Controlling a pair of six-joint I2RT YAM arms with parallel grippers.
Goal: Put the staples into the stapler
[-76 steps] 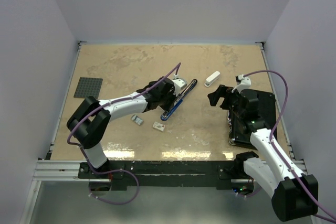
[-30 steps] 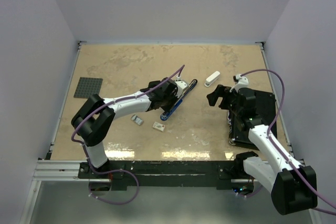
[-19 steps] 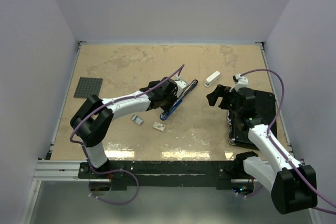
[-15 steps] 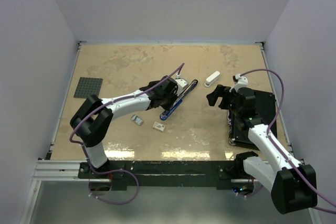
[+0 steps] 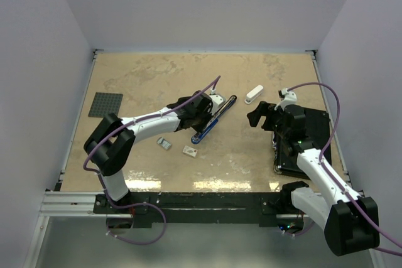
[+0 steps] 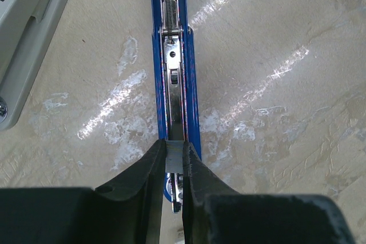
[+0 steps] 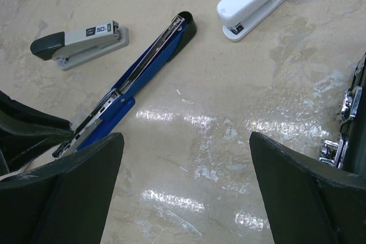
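Note:
The blue stapler (image 5: 213, 120) lies opened flat on the table, its metal channel facing up (image 6: 171, 72). My left gripper (image 5: 200, 116) is shut on a small grey strip of staples (image 6: 174, 155) and holds it right over the near end of the channel. The staples' tiny whitish box with a reddish mark (image 5: 190, 151) and the small grey tray piece (image 5: 164, 144) lie on the table in front of the left arm. My right gripper (image 5: 259, 115) is open and empty (image 7: 186, 158), hovering to the right of the blue stapler (image 7: 137, 78).
A grey stapler (image 7: 80, 41) lies just beyond the blue one, close to the left gripper. A white stapler (image 5: 254, 94) lies further back right. A black tray (image 5: 308, 139) sits under the right arm. A dark studded plate (image 5: 105, 105) lies at the far left.
The left arm has shifted slightly over the blue stapler since 2.5 s ago. The right gripper has edged a little left. Nothing has visibly moved in the last half second.

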